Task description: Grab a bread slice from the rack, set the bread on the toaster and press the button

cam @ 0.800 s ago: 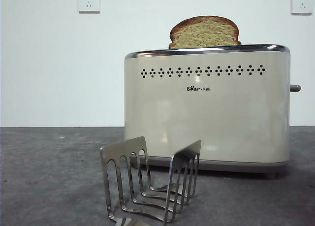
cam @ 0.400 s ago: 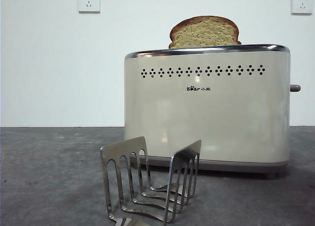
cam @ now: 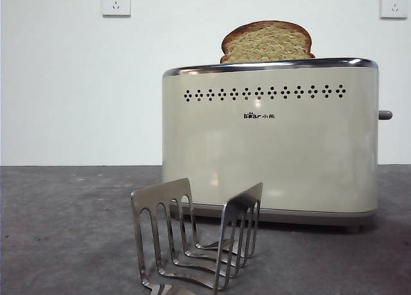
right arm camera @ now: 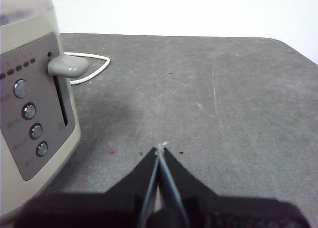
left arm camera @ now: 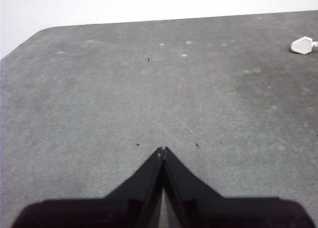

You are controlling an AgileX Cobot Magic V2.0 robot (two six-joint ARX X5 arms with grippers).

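The slice of bread point(cam: 267, 42) stands upright in the top of the cream toaster point(cam: 270, 141), its domed top above the chrome rim. The steel rack point(cam: 196, 240) stands empty in front of the toaster, near the camera. The grey lever button point(cam: 384, 115) sticks out of the toaster's right end, high in its slot; it also shows in the right wrist view point(right arm camera: 68, 65). My right gripper point(right arm camera: 160, 149) is shut and empty, over bare table beside the toaster's end point(right arm camera: 30, 104). My left gripper point(left arm camera: 163, 150) is shut and empty over bare table. Neither arm shows in the front view.
The toaster's white cable point(right arm camera: 89, 69) lies on the table behind the lever end. A white plug point(left arm camera: 303, 44) lies far off in the left wrist view. Several round buttons point(right arm camera: 29, 110) sit on the toaster's end panel. The grey table's edges point(left arm camera: 30, 39) meet a white wall.
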